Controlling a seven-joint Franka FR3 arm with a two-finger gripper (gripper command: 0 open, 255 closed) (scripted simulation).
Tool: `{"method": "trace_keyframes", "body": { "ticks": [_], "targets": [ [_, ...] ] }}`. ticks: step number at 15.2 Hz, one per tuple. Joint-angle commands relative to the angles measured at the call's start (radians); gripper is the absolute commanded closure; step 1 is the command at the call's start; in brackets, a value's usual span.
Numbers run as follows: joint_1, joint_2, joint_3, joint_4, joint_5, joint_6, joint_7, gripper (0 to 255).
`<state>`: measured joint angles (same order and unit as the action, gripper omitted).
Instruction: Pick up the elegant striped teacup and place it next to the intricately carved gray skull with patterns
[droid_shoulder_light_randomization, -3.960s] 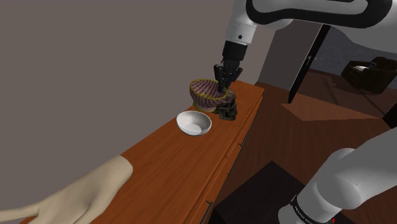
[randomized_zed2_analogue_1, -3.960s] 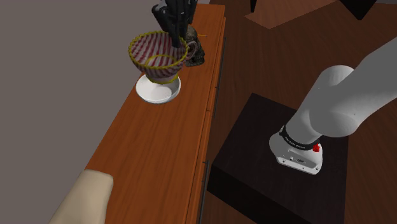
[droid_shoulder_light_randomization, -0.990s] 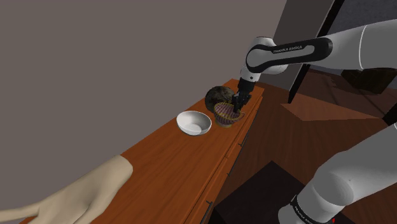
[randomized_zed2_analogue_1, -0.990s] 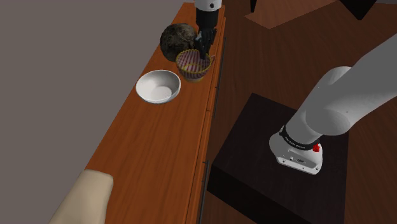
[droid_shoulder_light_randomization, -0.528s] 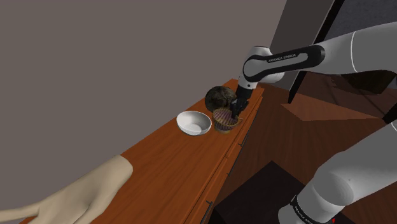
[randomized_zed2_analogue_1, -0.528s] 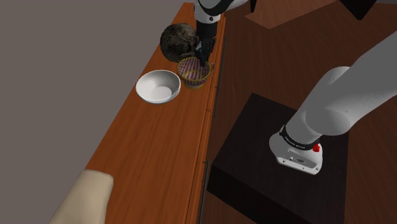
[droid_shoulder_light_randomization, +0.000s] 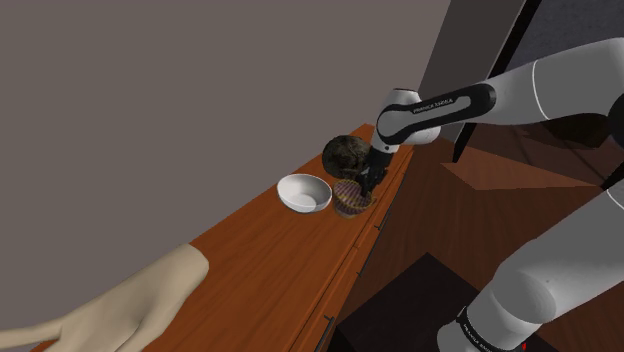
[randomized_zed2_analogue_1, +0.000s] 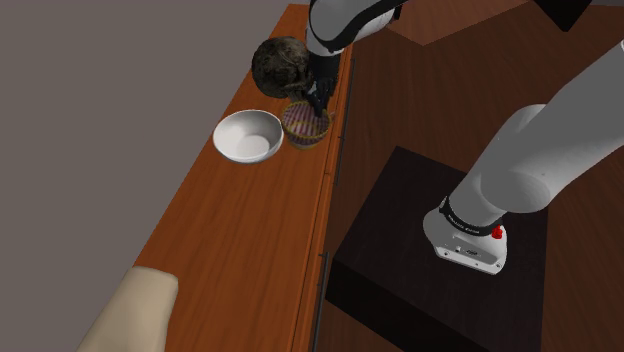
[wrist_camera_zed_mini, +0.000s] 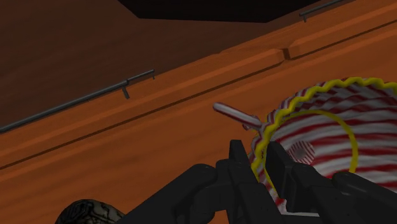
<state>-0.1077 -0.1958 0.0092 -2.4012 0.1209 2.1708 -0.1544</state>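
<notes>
Long wooden sideboard top (droid_shoulder_light_randomization: 250, 260) running along a plain grey wall, dark wood floor beside it, and the arm's black box stand (randomized_zed2_analogue_1: 430, 260) sitting on that floor.

Where I'm at: this looks like the tail end of the placing step. The gripper (wrist_camera_zed_mini: 257, 156) is pinched down on the teacup (randomized_zed2_analogue_1: 305, 122), with one finger inside the wavy yellow rim and the other outside it, so it's holding the cup by the wall. The cup is red-and-white striped, upright, and as far as I can judge down on the wood or a hair above it. It sits just beside the skull (droid_shoulder_light_randomization: 345, 155), between the skull and the front edge of the top, with the white bowl (droid_shoulder_light_randomization: 304, 193) close on its other side.

Next move, I reckon, is just to let go and pull straight up. The inside finger has to clear the rim without hooking it. The cup is pretty close to the front edge too, so no sideways drift.

Head count:
- one striped teacup
- one dark patterned skull
- one white bowl
- one beige cushion-looking thing (droid_shoulder_light_randomization: 120, 305) down at the far end
- two thin dark bar handles on the front, going by the wrist view
</notes>
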Motion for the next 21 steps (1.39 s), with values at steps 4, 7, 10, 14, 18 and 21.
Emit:
{"method": "trace_keyframes", "body": {
  "ticks": [4,7,10,14,18,21],
  "targets": [
    [0.002,0.028,0.001,-0.020,0.004,0.048,-0.006,255],
    [0.002,0.028,0.000,-0.020,0.004,0.048,-0.006,255],
    [0.002,0.028,0.000,-0.020,0.004,0.048,-0.006,0],
    [0.002,0.029,0.000,-0.020,0.004,0.049,-0.006,0],
    [-0.004,-0.020,-0.005,0.038,-0.006,-0.059,-0.001,0],
    [-0.005,-0.031,-0.007,0.055,-0.008,-0.087,0.000,0]
  ]
}}
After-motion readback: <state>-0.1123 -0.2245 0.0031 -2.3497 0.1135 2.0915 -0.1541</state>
